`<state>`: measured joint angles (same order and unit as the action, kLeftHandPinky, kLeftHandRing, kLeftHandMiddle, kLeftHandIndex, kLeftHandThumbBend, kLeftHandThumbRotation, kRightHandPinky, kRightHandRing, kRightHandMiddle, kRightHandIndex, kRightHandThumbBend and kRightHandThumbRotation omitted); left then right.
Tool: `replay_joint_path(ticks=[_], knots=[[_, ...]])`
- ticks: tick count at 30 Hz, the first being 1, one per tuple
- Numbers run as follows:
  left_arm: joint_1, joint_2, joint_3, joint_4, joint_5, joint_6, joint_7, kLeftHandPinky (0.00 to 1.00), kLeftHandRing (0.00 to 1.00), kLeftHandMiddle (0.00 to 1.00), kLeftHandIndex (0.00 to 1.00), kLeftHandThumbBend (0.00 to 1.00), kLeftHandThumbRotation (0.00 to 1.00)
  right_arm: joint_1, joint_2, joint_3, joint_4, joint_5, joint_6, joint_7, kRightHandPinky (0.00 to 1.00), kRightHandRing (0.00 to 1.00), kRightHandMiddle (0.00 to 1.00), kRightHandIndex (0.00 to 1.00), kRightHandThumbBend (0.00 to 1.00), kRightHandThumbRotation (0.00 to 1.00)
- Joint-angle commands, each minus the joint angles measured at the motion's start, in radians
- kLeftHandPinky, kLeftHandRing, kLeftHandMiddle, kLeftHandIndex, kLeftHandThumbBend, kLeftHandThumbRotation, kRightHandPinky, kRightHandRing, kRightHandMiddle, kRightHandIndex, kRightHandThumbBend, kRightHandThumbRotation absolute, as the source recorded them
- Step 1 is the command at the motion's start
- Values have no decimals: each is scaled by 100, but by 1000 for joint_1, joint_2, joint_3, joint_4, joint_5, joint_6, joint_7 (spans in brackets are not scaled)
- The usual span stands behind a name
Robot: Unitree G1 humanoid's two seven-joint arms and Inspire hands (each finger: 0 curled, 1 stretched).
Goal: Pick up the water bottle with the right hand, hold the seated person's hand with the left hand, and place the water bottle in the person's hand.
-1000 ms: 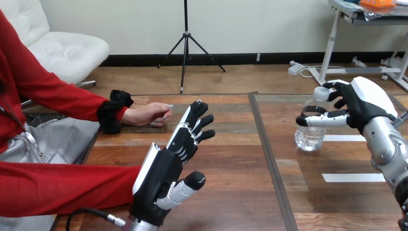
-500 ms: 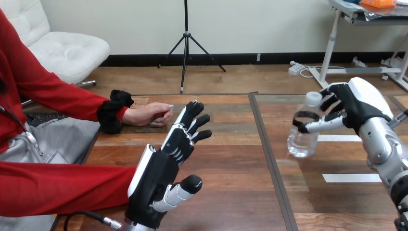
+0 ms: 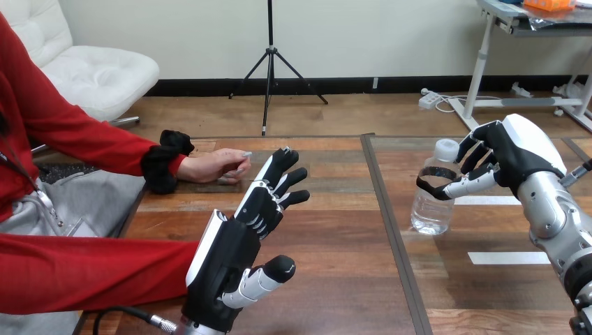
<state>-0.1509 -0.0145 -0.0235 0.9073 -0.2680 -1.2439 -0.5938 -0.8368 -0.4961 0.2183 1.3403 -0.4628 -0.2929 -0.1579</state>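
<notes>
Leftward goes the water bottle (image 3: 433, 204), now nearer the person's hand (image 3: 213, 166) than a second ago. Near that hand, apart from it, the left hand (image 3: 234, 255) hovers, fingers straight and empty. Well to its right, the right hand (image 3: 513, 150) curls round the bottle. Carrying is underway; next, probably, the left hand clasps the person's hand.

wooden table (image 3: 335, 293) — white tape strips (image 3: 508, 257) at right

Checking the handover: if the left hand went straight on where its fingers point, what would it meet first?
Probably nothing: the left hand points just past the person's hand, over bare table; depth is unclear.
</notes>
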Motion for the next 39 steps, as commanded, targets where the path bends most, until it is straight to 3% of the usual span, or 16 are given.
replay_joint_path(ticks=[1,9,17,26,39], knots=[[-24,2,2,-39,-19,-13,-6,83,92,96,96,96,76,-42,11,-24,-13,25,-25,-9,33,38,42,42,91,0],[-25,-1,3,-41,-29,-6,-16,83,92,96,95,95,76,-37,10,-21,-13,29,-19,-14,33,38,43,43,90,0],[-31,-2,5,-34,-36,-6,-26,83,92,96,95,93,75,-36,14,-14,-20,26,-7,-19,42,49,54,55,92,14],[-32,-2,6,-37,-36,-2,-28,84,92,96,96,93,76,-33,24,-37,-27,60,13,12,51,59,65,69,93,27],[-33,2,6,-43,-40,10,-34,84,92,96,95,92,76,0,31,-59,-43,93,-12,31,66,77,81,86,96,46]])
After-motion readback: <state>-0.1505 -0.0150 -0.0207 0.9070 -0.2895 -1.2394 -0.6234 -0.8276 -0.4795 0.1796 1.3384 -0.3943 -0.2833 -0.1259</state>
